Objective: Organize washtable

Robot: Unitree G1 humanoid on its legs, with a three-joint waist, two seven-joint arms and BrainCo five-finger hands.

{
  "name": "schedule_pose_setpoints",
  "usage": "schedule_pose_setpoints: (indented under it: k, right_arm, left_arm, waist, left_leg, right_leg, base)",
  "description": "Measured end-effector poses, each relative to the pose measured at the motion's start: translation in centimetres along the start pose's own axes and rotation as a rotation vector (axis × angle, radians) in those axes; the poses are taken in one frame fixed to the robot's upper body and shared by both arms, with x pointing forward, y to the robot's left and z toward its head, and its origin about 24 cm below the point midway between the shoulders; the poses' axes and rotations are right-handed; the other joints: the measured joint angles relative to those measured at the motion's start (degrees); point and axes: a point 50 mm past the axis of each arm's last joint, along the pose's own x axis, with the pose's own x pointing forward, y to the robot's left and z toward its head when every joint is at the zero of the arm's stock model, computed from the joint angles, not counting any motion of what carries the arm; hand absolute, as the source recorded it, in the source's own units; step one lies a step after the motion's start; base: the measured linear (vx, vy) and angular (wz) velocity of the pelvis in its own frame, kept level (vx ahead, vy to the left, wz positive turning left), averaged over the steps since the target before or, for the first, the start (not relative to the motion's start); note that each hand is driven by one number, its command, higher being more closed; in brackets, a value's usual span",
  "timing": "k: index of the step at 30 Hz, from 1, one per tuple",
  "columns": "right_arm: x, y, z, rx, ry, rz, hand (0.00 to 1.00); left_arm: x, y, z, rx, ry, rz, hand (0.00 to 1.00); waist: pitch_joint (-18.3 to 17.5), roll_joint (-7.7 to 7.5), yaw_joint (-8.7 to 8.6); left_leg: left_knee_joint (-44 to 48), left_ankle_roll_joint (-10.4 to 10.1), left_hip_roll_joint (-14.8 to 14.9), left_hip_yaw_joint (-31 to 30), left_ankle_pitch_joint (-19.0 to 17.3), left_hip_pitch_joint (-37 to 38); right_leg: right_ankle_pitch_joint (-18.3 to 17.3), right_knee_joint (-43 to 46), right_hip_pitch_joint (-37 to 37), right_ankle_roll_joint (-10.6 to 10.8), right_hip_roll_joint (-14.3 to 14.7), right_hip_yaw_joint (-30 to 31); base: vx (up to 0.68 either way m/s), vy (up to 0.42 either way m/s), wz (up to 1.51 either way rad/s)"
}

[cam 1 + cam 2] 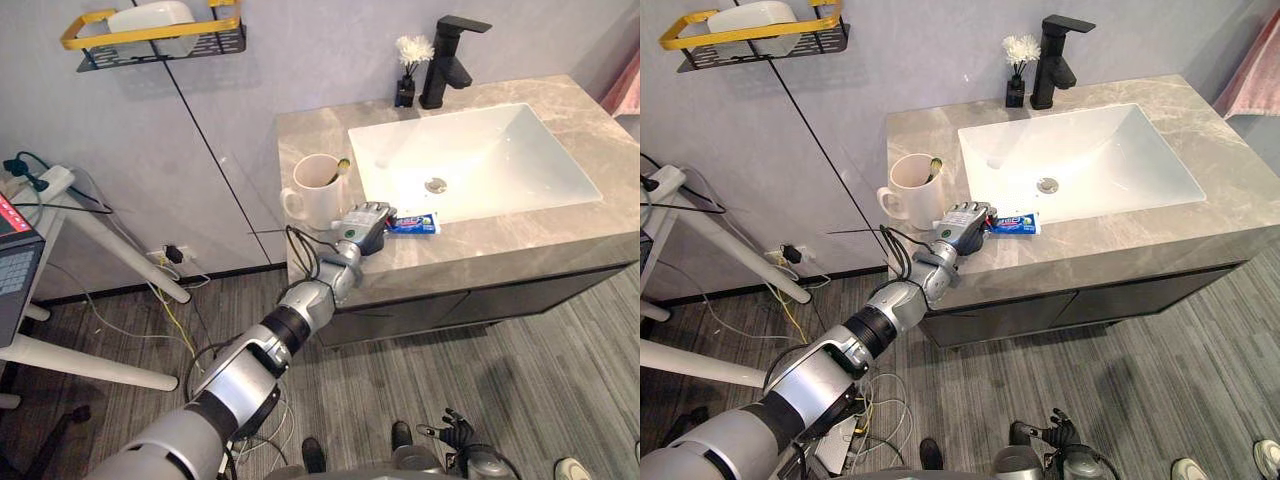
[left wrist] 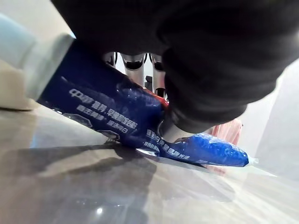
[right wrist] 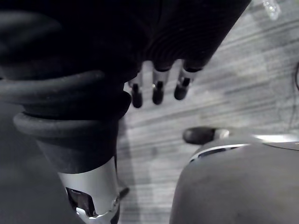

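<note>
Our left hand (image 1: 365, 225) has fingers and thumb curled round the toothpaste tube (image 1: 415, 223), which lies on the surface (image 1: 560, 230) beside the mug (image 1: 318, 190). We judge tidying barely begun. Our right hand (image 3: 158, 86) hangs relaxed.

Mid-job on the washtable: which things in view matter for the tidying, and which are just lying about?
Job: toothpaste tube, pinched on the countertop by the left robot hand; white mug holding a toothbrush.

Just there: black faucet, small flower vase, sink, yellow-railed wall shelf; right robot hand idle, fingers relaxed, over the floor.
</note>
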Motion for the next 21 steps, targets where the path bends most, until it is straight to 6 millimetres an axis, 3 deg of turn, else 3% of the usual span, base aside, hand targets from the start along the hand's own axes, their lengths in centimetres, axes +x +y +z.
schedule_pose_setpoints:
  k: [7,14,21]
  right_arm:
    - [-0.2,0.1,0.1,-0.009,-0.023,0.006,0.00]
    - [-0.2,0.4,0.1,-0.014,-0.024,0.014,0.00]
    - [-0.3,0.8,0.1,-0.016,-0.037,0.028,0.00]
  left_arm:
    - [-0.6,0.3,0.5,0.036,-0.074,0.016,1.00]
    - [-2.2,-0.8,2.2,-0.072,-0.137,-0.015,1.00]
    - [-3.0,-0.1,3.3,-0.195,-0.162,0.014,1.00]
  waist:
    - [-0.03,-0.17,-0.03]
    - [-0.13,-0.77,0.19]
    - [-0.22,-0.84,0.27]
  left_leg:
    - [0.04,0.03,-0.02,-0.66,0.02,0.23]
    - [0.34,0.12,-0.21,-1.58,0.08,0.16]
    - [0.55,0.34,-0.31,-2.38,0.25,-0.33]
  right_leg:
    - [0.00,-0.01,0.55,0.00,-0.12,-0.65]
    - [0.00,0.06,1.01,0.00,-0.34,-1.76]
    - [0.00,0.17,0.98,0.00,-0.42,-2.51]
  base:
    - [-0.02,-0.019,0.04]
    - [-0.03,-0.022,0.07]
    - [-0.04,-0.022,0.05]
